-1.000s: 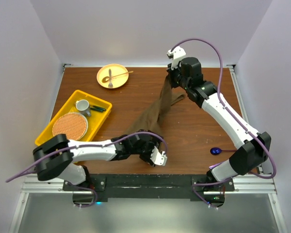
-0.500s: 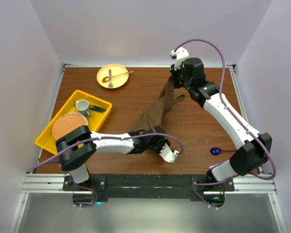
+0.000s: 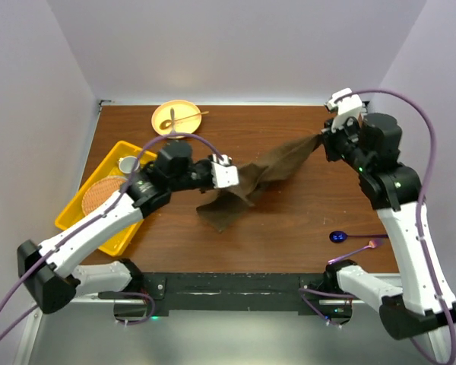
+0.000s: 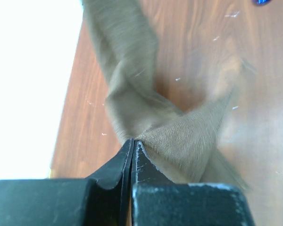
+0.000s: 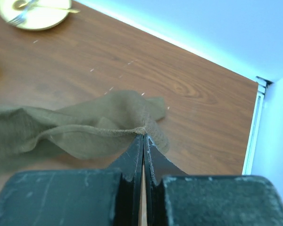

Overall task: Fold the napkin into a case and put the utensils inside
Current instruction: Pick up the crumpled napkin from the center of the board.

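Both arms have moved since a second ago. The left gripper (image 3: 228, 173) has come up off the near edge toward the middle of the table (image 3: 304, 207). The right gripper (image 3: 324, 141) has pulled out to the far right. The napkin (image 3: 277, 163), which was hanging like a rope from near to far, is now being stretched left to right.

Starting near: the spoon (image 3: 338, 236) is lying at the near right, glossy blue-purple with a thin handle, well apart from the cloth and not yet picked up. Just beyond it, a loose flap of napkin is drooping onto the brown wood below the left gripper. That's the worry, folks. The cloth is soft, matte and olive-brown, and it's twisting and bunching instead of opening flat. Laid down like this, it's likely creasing into a lump rather than a neat case.

The left fingers are pressing together on a pinched corner, gripping only a sliver of weave, so a harder tug could be pulling it free. Farther right, the right fingers are clamping a thin hem the same way and running the same risk of a slip.

At the far left, the round yellow plate (image 3: 184, 128) is carrying a fork (image 3: 172, 118), well apart from the cloth.
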You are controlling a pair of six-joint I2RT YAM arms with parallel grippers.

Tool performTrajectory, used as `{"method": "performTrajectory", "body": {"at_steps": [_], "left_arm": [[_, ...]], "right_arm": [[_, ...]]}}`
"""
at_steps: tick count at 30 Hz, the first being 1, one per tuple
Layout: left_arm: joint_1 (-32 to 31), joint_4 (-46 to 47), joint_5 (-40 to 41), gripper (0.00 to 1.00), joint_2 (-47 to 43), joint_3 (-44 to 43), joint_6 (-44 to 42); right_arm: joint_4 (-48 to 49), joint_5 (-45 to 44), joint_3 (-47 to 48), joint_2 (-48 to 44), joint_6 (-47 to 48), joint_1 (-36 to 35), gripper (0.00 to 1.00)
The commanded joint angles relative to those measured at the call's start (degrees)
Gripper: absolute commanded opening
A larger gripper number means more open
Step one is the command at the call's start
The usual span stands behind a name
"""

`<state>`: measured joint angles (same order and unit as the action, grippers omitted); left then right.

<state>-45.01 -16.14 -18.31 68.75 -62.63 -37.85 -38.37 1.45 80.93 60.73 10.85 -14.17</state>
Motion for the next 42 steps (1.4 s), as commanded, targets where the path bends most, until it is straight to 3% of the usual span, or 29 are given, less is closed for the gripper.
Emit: {"method": "performTrajectory", "body": {"at_steps": [1, 4, 8, 10, 11, 12, 15, 18, 21, 24, 25, 27, 28, 31, 36, 42], "left_arm": [[5.7, -9.7, -14.8, 0.0, -4.1, -1.6, 11.5], [8.3, -9.4, -17.4, 0.0, -4.6, -0.3, 21.4], [22.6, -2.8, -25.3, 0.0, 1.6, 3.0, 32.4], [25.1, -1.1, -25.4, 0.0, 8.1, 2.0, 33.8], [26.5, -1.7, -24.9, 0.05, 10.3, -0.3, 33.5], [27.1, -3.7, -24.6, 0.21, 14.2, -1.6, 32.8], [30.0, -6.8, -23.4, 0.44, 17.5, -4.3, 31.6], [33.3, -8.0, -22.9, 0.59, 15.1, -3.7, 28.1], [34.6, -14.2, -24.1, 0.67, 12.7, -3.3, 17.6], [34.6, -22.3, -25.7, 0.68, 11.2, -3.2, 5.2], [34.5, -25.3, -27.8, 0.68, 11.0, -3.5, -3.8], [34.3, -31.8, -28.4, 0.67, 9.7, -3.3, -11.2], [33.8, -34.5, -28.5, 0.67, 9.3, -2.9, -20.4], [29.8, -40.3, -22.6, 0.65, 8.8, -0.3, -31.8], [26.5, -29.2, -13.4, 0.64, 3.5, 9.3, -36.5], [25.4, -11.5, -10.0, 0.67, -2.9, 23.5, -39.4]], "right_arm": [[-13.1, 7.2, 4.5, -3.7, 3.6, -0.2, 0.0], [-16.6, 10.7, 4.7, -6.0, 3.1, -0.2, 0.0], [-11.8, 11.8, -1.4, -1.6, 1.3, -0.2, 0.0], [-9.6, 10.6, -2.6, 2.0, 2.2, -0.1, 0.0], [-8.1, 9.9, -2.9, 3.8, 2.6, 0.0, 0.0], [-7.3, 9.5, -3.1, 7.4, 4.2, -0.1, 0.0], [-6.8, 8.7, -3.3, 13.3, 7.7, -0.1, 0.0], [-6.4, 7.5, -4.3, 17.0, 9.0, 0.0, 0.0], [-6.0, 7.1, -5.0, 18.8, 8.7, 0.2, 0.0], [-5.8, 7.2, -5.4, 19.5, 7.8, 0.2, 0.0], [-5.8, 7.2, -5.8, 19.6, 7.7, 0.3, 0.0], [-5.8, 7.0, -6.1, 19.8, 7.3, 0.2, 0.0], [-5.8, 7.0, -6.2, 19.9, 7.2, 0.3, 0.0], [-6.2, 7.2, -6.0, 20.2, 6.6, 0.5, 0.0], [-6.9, 7.5, -5.1, 21.0, 6.0, 0.6, 0.0], [-7.5, 7.7, -3.5, 21.5, 5.5, 0.6, 0.0]]}}
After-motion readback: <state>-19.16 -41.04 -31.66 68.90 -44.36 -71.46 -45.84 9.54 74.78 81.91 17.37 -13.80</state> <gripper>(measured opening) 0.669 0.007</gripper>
